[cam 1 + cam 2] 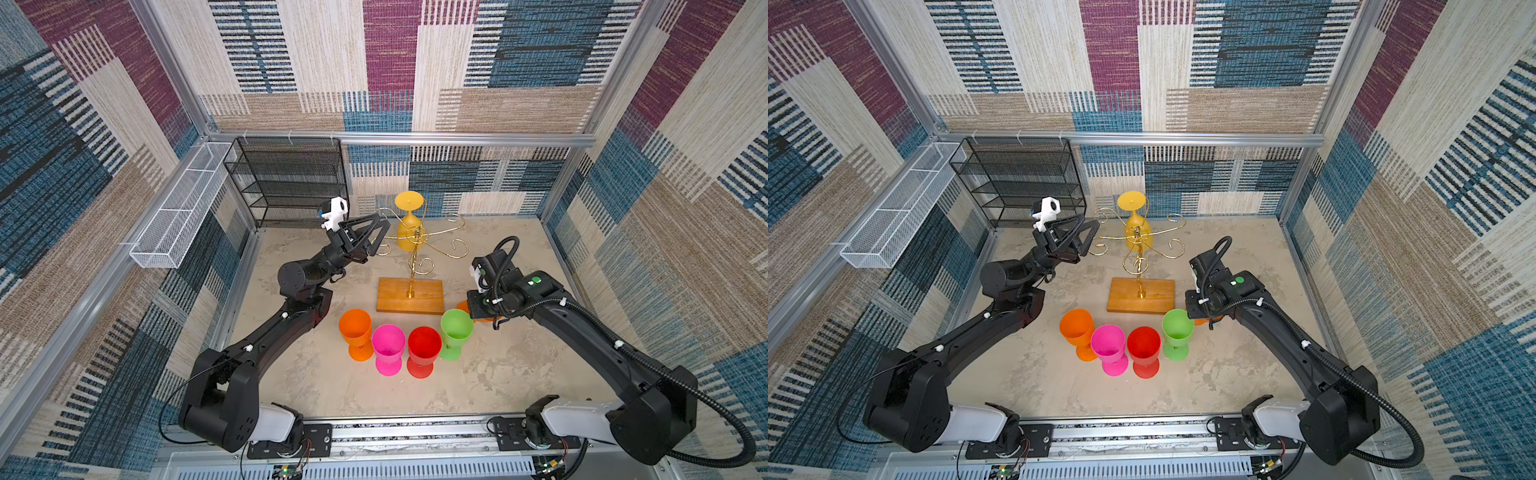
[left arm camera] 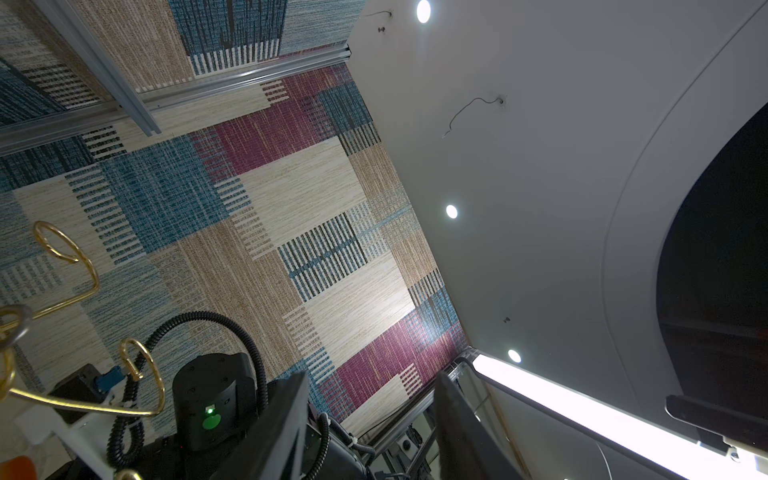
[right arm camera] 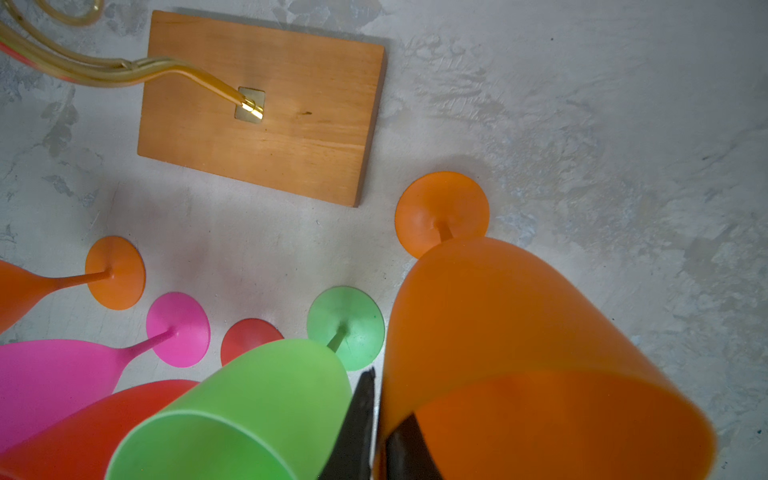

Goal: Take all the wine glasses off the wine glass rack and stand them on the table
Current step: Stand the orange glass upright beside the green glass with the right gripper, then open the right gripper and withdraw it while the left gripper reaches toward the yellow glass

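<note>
A yellow wine glass [image 1: 408, 232] [image 1: 1137, 226] hangs upside down on the gold wire wine glass rack [image 1: 415, 249] [image 1: 1139, 253], at the back side of its wooden base [image 3: 266, 108]. My left gripper [image 1: 381, 237] [image 1: 1092, 239] [image 2: 372, 376] is open and empty, level with the rack's left scroll arm [image 2: 83, 286] and left of the yellow glass. My right gripper [image 3: 386, 403] points down right of the base. It is shut on the rim wall of an upright orange wine glass [image 3: 519, 332] [image 1: 1202, 321], one finger inside, one outside; the glass's foot rests on the table.
In front of the base stand an orange [image 1: 355, 328], a pink [image 1: 388, 340], a red [image 1: 424, 343] and a green glass [image 1: 456, 328], the green one close beside the right gripper. A black mesh shelf unit [image 1: 286, 178] and a white mesh basket [image 1: 178, 212] are at the back left.
</note>
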You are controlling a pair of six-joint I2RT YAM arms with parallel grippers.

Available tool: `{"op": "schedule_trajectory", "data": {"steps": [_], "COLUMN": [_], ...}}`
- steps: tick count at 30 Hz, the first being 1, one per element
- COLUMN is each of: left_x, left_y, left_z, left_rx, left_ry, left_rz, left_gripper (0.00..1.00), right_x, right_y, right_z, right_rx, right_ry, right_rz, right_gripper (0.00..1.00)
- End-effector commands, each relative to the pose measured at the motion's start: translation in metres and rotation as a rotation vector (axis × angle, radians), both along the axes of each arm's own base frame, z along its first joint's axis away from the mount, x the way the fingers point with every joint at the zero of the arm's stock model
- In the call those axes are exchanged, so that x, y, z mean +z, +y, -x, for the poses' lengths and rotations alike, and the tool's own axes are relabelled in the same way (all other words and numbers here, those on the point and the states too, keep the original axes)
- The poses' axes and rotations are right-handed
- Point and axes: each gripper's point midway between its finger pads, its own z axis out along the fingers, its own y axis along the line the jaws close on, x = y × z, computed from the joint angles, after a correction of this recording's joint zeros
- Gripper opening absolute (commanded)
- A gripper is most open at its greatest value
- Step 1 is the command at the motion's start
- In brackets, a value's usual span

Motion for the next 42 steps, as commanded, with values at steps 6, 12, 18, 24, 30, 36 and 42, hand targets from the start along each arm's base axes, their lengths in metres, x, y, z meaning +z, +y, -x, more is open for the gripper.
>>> {"op": "schedule_trajectory", "data": {"steps": [6,12,18,24,30,36,42], "left_x": [0.003,0.003,0.005,0.009,0.020,0.013,-0.012], "left_y": [0.003,0.003,0.004,0.008,0.021,0.011,0.015], "left_z": [0.006,0.005,0.004,0.000,-0.011,-0.032,-0.070], "left_rx": [0.004,0.008,0.010,0.017,0.059,0.115,0.198], "left_ry": [-0.044,-0.043,-0.049,-0.054,-0.076,-0.099,-0.072], "left_rz": [-0.002,-0.003,-0.002,-0.005,-0.077,-0.427,-0.755], "left_gripper": [0.51,0.51,0.51,0.51,0.51,0.52,0.53], "right_x": [0.008,0.016,0.031,0.050,0.078,0.104,0.140], "right_y": [0.005,0.007,0.008,0.009,0.003,-0.021,-0.054], "right_z": [-0.009,-0.010,-0.010,-0.006,0.001,0.006,0.010], "right_rx": [0.004,0.007,0.012,0.016,-0.003,-0.102,-0.255], "right_ry": [-0.031,-0.047,-0.084,-0.139,-0.220,-0.319,-0.496], "right_rz": [-0.003,-0.011,-0.038,-0.078,-0.119,-0.096,-0.100], "right_gripper": [0.19,0.27,0.33,0.36,0.37,0.40,0.49]}}
